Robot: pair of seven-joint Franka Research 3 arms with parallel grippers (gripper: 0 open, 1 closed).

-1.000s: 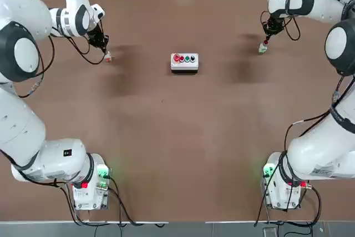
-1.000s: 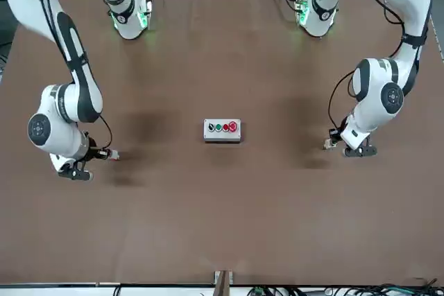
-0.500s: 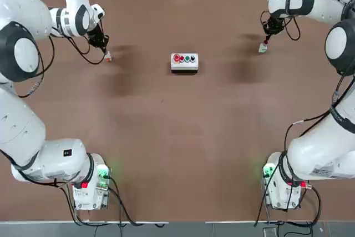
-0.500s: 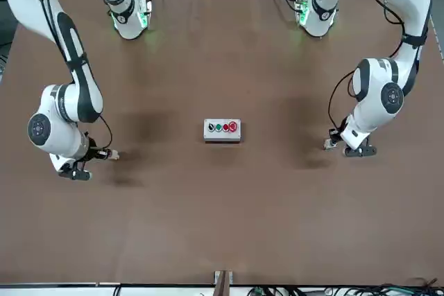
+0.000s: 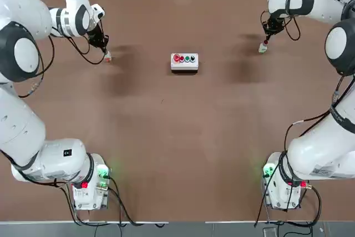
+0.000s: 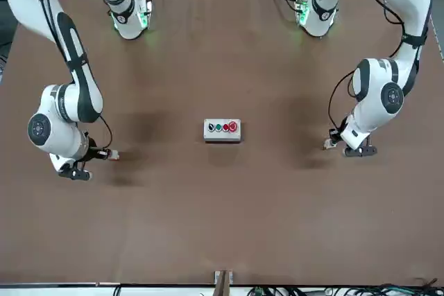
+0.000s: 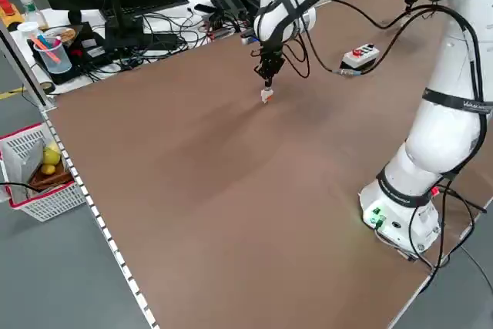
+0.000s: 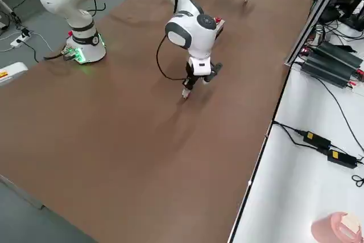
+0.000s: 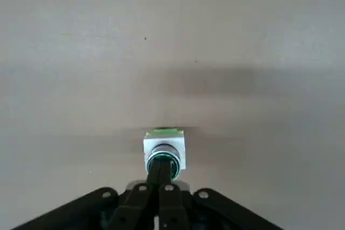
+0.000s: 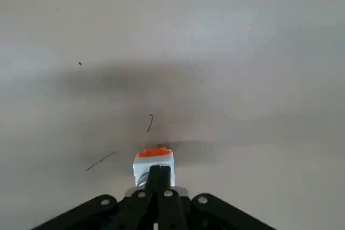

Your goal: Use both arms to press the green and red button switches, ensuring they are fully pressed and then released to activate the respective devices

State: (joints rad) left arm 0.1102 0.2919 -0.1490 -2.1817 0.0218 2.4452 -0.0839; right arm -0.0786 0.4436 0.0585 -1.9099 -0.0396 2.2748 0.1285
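Toward twelve o'clock on the table (image 5: 177, 137), seen from overhead with the robot at six, sits the button box (image 5: 184, 66), nearer than either switch. At ten o'clock, the left gripper (image 9: 159, 168) has its two fingers closed together, gripping nothing; its tip overlaps the push-button switch with the green strip (image 9: 148, 147). Farther out at two, the right gripper (image 10: 160, 173) is likewise shut and unloaded, over the push-button switch with the orange strip (image 10: 153, 161). Contact with either button cannot be told.

Both switches should prove light and stiff, their smooth housings apt to skid or tip under an off-centre push. Best press straight down on the cap's middle, then lift fully; if one must be moved, pinch the housing's flat sides.
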